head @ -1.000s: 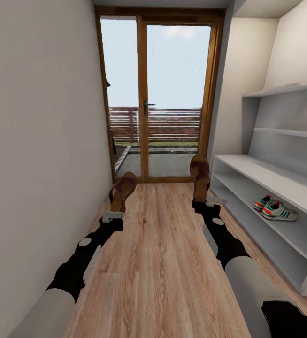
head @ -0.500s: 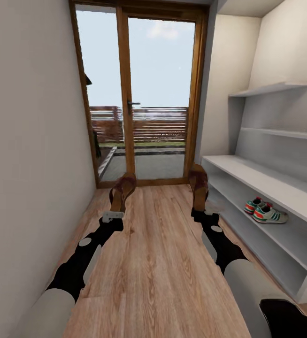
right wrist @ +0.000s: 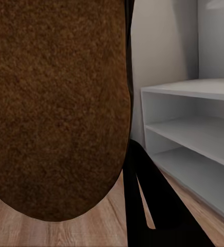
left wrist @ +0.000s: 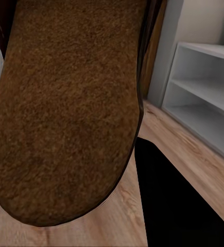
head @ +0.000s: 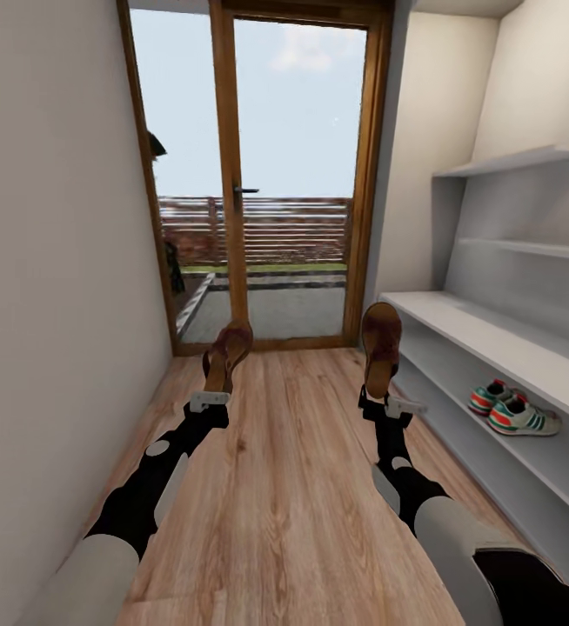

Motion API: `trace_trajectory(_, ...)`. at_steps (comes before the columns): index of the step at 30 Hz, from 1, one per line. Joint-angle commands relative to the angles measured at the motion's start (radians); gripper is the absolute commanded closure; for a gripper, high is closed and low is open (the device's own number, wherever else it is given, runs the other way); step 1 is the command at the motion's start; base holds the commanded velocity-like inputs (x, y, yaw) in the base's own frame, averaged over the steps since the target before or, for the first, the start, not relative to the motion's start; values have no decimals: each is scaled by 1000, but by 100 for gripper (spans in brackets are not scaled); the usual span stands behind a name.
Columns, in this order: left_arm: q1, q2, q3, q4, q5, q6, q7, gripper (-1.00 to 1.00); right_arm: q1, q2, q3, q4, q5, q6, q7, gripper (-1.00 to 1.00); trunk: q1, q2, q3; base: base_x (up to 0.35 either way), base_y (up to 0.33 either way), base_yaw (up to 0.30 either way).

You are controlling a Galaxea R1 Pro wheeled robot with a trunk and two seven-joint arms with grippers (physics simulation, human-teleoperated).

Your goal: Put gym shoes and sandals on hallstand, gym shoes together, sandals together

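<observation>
Each of my arms carries one brown sandal above the wood-plank corridor floor (head: pixel 293 487). My left gripper (head: pixel 210 393) is shut on the left sandal (head: pixel 226 352), whose brown sole (left wrist: pixel 66 108) looms close in the left wrist view. My right gripper (head: pixel 380 398) is shut on the right sandal (head: pixel 380 343), its sole (right wrist: pixel 55 108) close in the right wrist view. The two gym shoes (head: pixel 515 409), cream with green stripes and red-orange patches, sit side by side on the lower shelf of the light-grey hallstand (head: pixel 493 335) at my right.
A wood-framed glass door (head: pixel 258 183) closes the corridor ahead, with a terrace fence beyond. A plain white wall (head: pixel 50 261) runs along the left. Two upper wall shelves (head: pixel 519 161) hang above the hallstand. Open floor lies between my arms.
The camera has shifted, so the whole view has moved. My right arm has drawn in and lifted its sandal a little; the left arm holds as before.
</observation>
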State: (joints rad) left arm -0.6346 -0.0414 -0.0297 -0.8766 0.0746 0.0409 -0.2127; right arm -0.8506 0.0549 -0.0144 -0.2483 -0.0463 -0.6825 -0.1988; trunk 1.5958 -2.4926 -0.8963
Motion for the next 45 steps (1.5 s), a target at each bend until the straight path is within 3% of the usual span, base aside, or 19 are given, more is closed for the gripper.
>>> trace_trajectory(1,0,0,0,-1,5,4,-4,100,-1,0,-1,1,-7,-4,5,100,0,0,-1,345,0,0)
trace_trajectory(19,0,0,1,-1,5,4,-4,100,-1,4,4,1,-7,3,7,100,0,0,-1,345,0,0)
trace_trajectory(22,0,0,1,-1,5,4,-4,100,-1,3,2,-2,-8,95,8,100,0,0,-1,345,0,0)
trace_trajectory(26,0,-1,0,-1,5,4,-4,100,-1,0,0,1,-12,149,9,100,0,0,-1,345,0,0)
trace_trajectory(45,0,0,0,-2,5,24,-4,100,-1,3,2,0,-7,159,6,100,0,0,-1,345,21,0)
